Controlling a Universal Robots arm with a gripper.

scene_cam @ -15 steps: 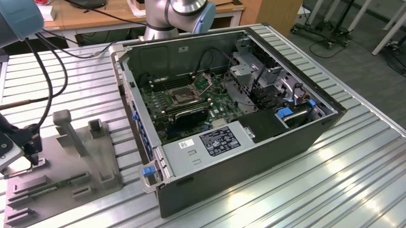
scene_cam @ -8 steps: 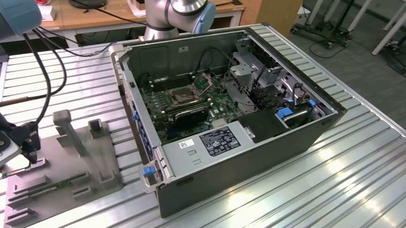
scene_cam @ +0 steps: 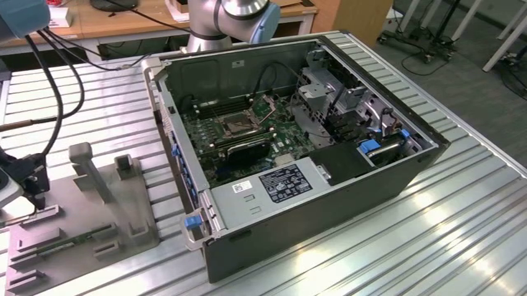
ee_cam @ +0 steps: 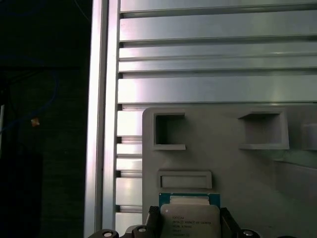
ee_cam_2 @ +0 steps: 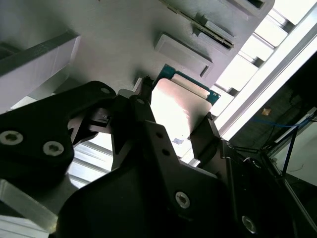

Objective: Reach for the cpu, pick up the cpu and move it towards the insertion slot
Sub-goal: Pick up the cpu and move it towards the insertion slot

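Pinching the cpu (ee_cam_2: pixel 179 105) by two opposite edges, the claw (ee_cam_2: pixel 176 113) holds it close over the grey tray (ee_cam: pixel 223 163), though whether it hangs clear of that tray cannot be told. The slot (scene_cam: pixel 239 126) lies well apart from the claw, inside the case (scene_cam: pixel 329 209). Such a thin edge grip could likely let the cpu tilt or slip if the move jolts, and a corner might catch the case wall. Under the claw runs a ribbed metal table (scene_cam: pixel 411 246); beyond it stand a wooden desk (scene_cam: pixel 123 21) and a dark floor (scene_cam: pixel 461 68).
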